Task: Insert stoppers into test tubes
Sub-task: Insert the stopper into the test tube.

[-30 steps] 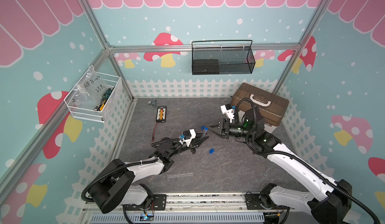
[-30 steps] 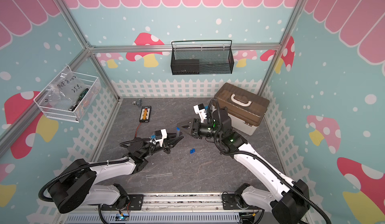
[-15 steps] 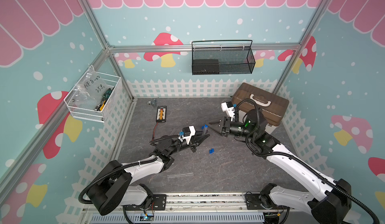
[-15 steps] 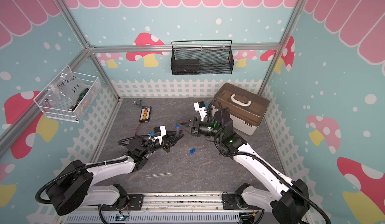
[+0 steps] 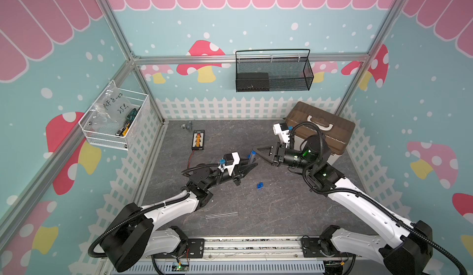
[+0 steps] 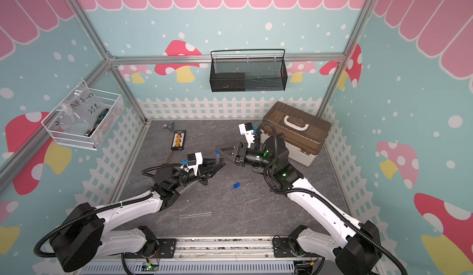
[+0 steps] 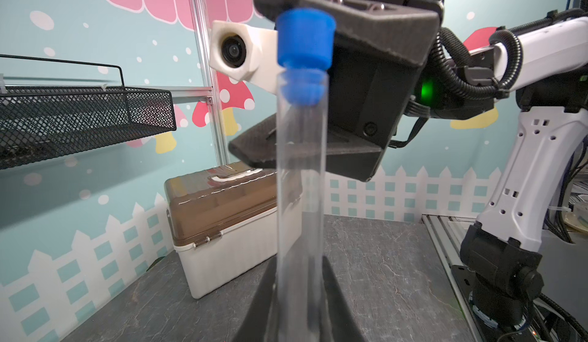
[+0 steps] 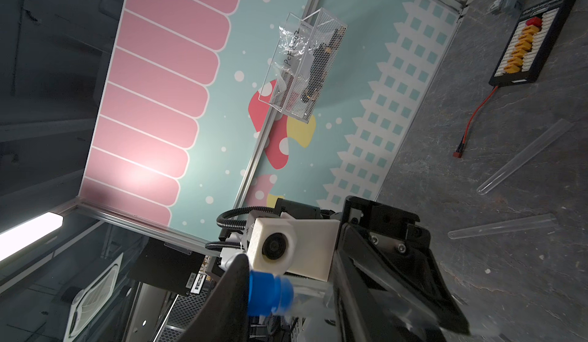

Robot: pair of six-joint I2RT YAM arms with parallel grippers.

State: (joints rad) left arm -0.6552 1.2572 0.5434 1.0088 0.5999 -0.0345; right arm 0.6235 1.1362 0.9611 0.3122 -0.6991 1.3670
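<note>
Test tube (image 7: 300, 181) stands roughly upright above the middle of the desk (image 5: 281, 209), pinched near its lower end between the jaws of the left gripper (image 5: 249, 165). A bright blue stopper (image 7: 304, 38) sits in its mouth, the narrow part inside the rim and the wide head above it. The right gripper (image 5: 256, 153) points in from the desk's right side with its jaws partly open about the tube's top. In the right wrist view one finger (image 8: 229, 296) lies against the stopper's head; the other stands farther down the tube, and contact there cannot be told. Two loose stoppers (image 5: 259, 185) lie together on the desk, just in front of the grippers. A spare tube (image 5: 221, 214) lies flat near the front edge. Two more tubes (image 8: 521, 156) lie flat in the right wrist view. A brown-lidded box (image 5: 320, 130) sits in the rear right corner.
</note>
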